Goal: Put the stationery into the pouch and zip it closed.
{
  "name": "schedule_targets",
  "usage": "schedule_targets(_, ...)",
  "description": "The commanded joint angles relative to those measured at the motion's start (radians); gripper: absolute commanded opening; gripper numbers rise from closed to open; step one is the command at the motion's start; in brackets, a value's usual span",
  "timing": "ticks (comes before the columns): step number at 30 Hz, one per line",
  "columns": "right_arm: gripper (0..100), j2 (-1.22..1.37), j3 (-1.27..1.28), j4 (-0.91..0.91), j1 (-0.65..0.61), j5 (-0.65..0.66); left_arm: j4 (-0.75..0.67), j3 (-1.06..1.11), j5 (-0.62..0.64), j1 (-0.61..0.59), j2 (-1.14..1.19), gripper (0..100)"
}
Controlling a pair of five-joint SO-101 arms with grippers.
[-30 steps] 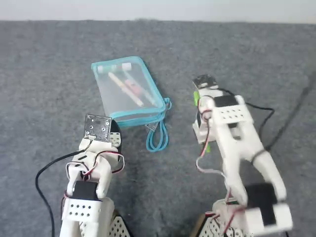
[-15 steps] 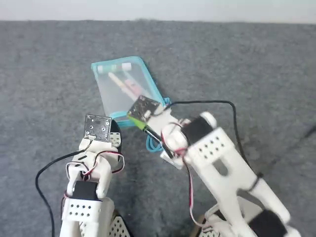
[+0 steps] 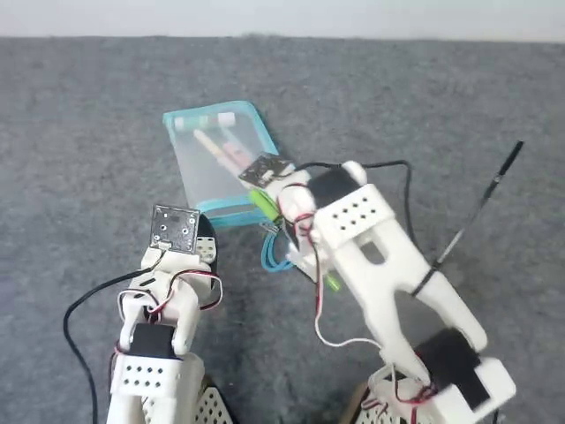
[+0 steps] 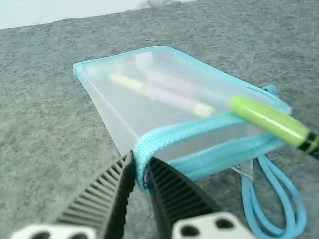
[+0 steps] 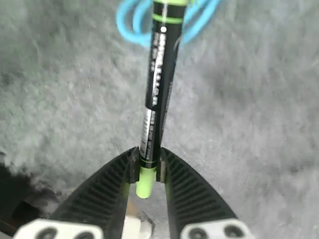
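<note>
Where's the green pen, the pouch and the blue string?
green pen [image 5: 158, 89], right wrist view, black barrel.
pouch [image 4: 129, 112], left wrist view, clear side.
blue string [image 4: 246, 191], left wrist view, looped cord.

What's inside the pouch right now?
Through the clear pouch wall: a yellowish pen and a pink pen. The green marker reaches the opening; whether its tip is inside, I can't tell.

left claw [image 4: 141, 163] clamped, low | right claw [image 5: 148, 155] clamped, extended forward
</note>
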Motion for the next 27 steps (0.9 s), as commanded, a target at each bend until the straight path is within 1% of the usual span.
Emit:
schedule_targets(1, 0.7, -0.160, 0.084, 0.004, 0.010, 0.055, -0.026, -0.044, 0.002, 0.002, -0.014, 1)
schedule_targets(5, 0.7, -0.228, 0.153, -0.016, -0.007, 0.054, -0.023, -0.044, 0.000, 0.043, -0.014, 1)
schedule_targets(13, 0.7, -0.128, 0.114, -0.076, -0.007, 0.037, -0.021, -0.044, 0.000, 0.044, -0.014, 1)
schedule_targets(19, 0.7, 0.076, -0.092, -0.062, -0.007, 0.023, -0.021, -0.044, 0.000, 0.046, -0.014, 1)
schedule_targets(27, 0.7, 0.352, -0.488, -0.022, -0.019, -0.060, -0.021, -0.039, 0.000, 0.046, -0.009, 1)
